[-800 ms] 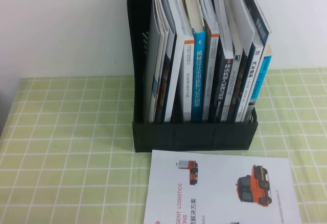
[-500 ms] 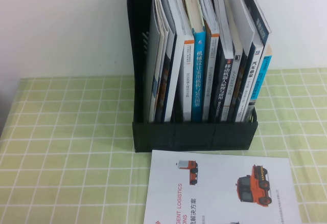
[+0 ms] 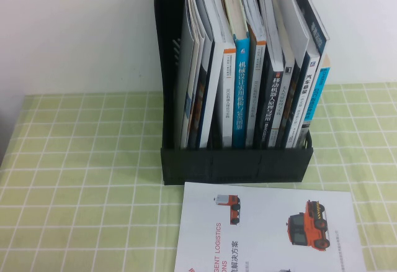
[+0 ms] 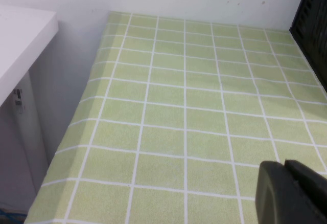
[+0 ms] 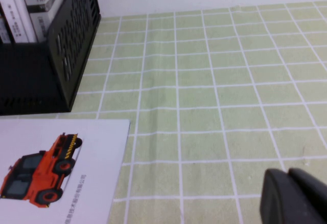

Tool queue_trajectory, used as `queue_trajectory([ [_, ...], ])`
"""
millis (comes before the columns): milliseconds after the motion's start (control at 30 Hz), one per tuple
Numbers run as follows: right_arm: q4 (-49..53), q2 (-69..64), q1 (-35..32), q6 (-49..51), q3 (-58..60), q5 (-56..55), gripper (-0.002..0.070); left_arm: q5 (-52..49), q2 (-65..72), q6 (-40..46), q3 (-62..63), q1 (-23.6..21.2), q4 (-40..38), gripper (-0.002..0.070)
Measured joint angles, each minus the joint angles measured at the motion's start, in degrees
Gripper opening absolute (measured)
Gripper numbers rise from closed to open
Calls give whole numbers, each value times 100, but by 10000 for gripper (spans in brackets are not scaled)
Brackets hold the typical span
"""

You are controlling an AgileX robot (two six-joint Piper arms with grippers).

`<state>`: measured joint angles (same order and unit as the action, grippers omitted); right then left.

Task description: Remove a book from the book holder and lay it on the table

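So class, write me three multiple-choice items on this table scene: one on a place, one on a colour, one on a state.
1. Where does the brochure lie?
A. in front of the holder
B. behind it
C. inside it

2. What colour is the vehicle on the brochure?
A. green
B. orange
C. purple

3. How is the right gripper?
A. open
B. shut, empty
C. shut on a book

Answers:
1 A: it lies flat on the table, against the holder's low front wall.
2 B: the truck is orange.
3 B: its fingers meet over the table, holding nothing.

The left gripper is also shut over the table.
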<state>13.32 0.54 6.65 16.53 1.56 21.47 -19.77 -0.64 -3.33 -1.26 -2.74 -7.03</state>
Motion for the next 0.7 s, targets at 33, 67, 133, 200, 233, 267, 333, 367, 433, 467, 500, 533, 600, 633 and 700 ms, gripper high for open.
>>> queue_trajectory([
  [33, 0, 0, 0, 0, 0, 0, -2, 0, 0, 0, 0, 0, 0, -2],
  [67, 0, 0, 0, 0, 0, 0, -2, 0, 0, 0, 0, 0, 0, -2],
  [133, 0, 0, 0, 0, 0, 0, -2, 0, 0, 0, 0, 0, 0, -2],
  [200, 0, 0, 0, 0, 0, 0, -2, 0, 0, 21, 0, 0, 0, -2],
  [233, 0, 0, 0, 0, 0, 0, -2, 0, 0, 21, 0, 0, 0, -2],
  [267, 0, 0, 0, 0, 0, 0, -2, 0, 0, 21, 0, 0, 0, -2],
  [333, 0, 0, 0, 0, 0, 0, -2, 0, 0, 21, 0, 0, 0, -2],
  [367, 0, 0, 0, 0, 0, -45, -2, 0, 0, 21, 0, 0, 0, -2],
  [433, 0, 0, 0, 0, 0, -202, -2, 21, 0, 21, 0, 0, 0, -2],
  [467, 0, 0, 0, 0, 9, -393, -2, 42, 0, 21, 0, 0, 0, -2],
  [500, 11, 0, 0, 0, 9, -603, -2, 87, 0, 21, 0, 0, -19, -2],
  [533, 45, 0, 0, 0, 9, -937, -2, 158, 0, 21, 0, 0, -71, -2],
  [600, 196, 0, 0, 0, 9, -1737, -2, 427, 0, 21, -9, 0, -272, -2],
  [633, 259, 0, 0, 0, 9, -2147, -2, 634, 0, 21, -9, 0, -414, -2],
  [700, 322, 0, 0, 0, 9, -2966, -2, 1094, 0, 21, -11, 0, -690, -2],
])
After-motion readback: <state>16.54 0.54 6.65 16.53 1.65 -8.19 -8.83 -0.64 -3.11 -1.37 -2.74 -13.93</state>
